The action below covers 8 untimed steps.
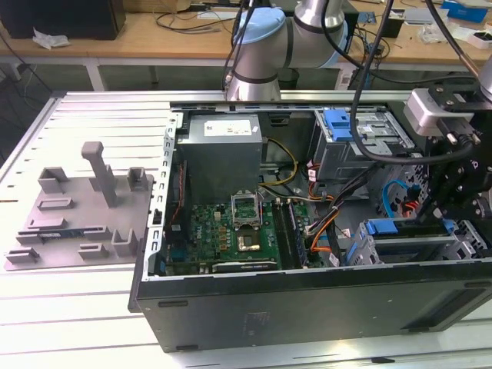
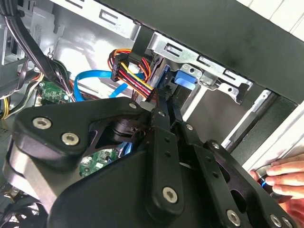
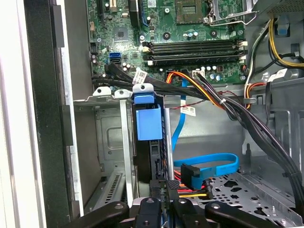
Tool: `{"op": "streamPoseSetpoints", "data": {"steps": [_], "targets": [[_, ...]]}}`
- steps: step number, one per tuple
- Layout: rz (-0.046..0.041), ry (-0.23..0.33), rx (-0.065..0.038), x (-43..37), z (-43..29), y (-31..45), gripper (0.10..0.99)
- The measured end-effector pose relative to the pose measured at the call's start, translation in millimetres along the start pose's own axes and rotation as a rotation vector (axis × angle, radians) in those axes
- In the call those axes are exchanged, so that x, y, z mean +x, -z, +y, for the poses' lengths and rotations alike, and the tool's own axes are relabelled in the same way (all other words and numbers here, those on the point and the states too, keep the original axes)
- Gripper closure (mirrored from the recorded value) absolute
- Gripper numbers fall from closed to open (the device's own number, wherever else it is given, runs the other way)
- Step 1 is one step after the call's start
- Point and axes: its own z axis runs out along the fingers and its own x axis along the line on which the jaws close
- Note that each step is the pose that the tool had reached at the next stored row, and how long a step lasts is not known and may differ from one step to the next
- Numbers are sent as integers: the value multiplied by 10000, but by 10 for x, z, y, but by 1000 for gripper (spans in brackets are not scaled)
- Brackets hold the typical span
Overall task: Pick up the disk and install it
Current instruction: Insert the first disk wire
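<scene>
The disk [image 3: 147, 121] stands on edge in a slot of the grey drive cage [image 3: 107, 102] at the front corner of the open computer case; its blue carrier tab [image 2: 186, 78] faces out. In the exterior view the cage [image 1: 400, 250] sits at the right end of the case, with my gripper [image 1: 440, 209] reaching down over it. In both wrist views the gripper [image 3: 166, 184] [image 2: 166, 99] has its black fingers drawn close together, tips against the disk's near end. Nothing shows between them.
A person's hand [image 2: 285, 173] holds a dark round object past the case's outer edge. A blue data cable [image 3: 209, 164] and orange-yellow power wires [image 3: 199, 85] crowd the cage. The motherboard [image 1: 231, 231], power supply [image 1: 223, 154] and a second cage with a blue latch [image 1: 361, 131] fill the case. A grey fixture plate [image 1: 77, 215] lies at the exterior view's left.
</scene>
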Motion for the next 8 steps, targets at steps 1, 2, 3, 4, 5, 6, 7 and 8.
{"op": "streamPoseSetpoints", "data": {"steps": [1,2,3,4,5,6,7,8], "targets": [[1,0,1,0,0,-4,922],[4,0,2,1,0,-7,922],[7,0,3,0,0,-9,922],[8,0,3,1,0,-12,922],[8,-1,3,1,0,-13,922],[5,0,2,1,0,-16,922],[4,0,2,1,0,-17,922],[4,-1,2,1,1,-16,922]]}}
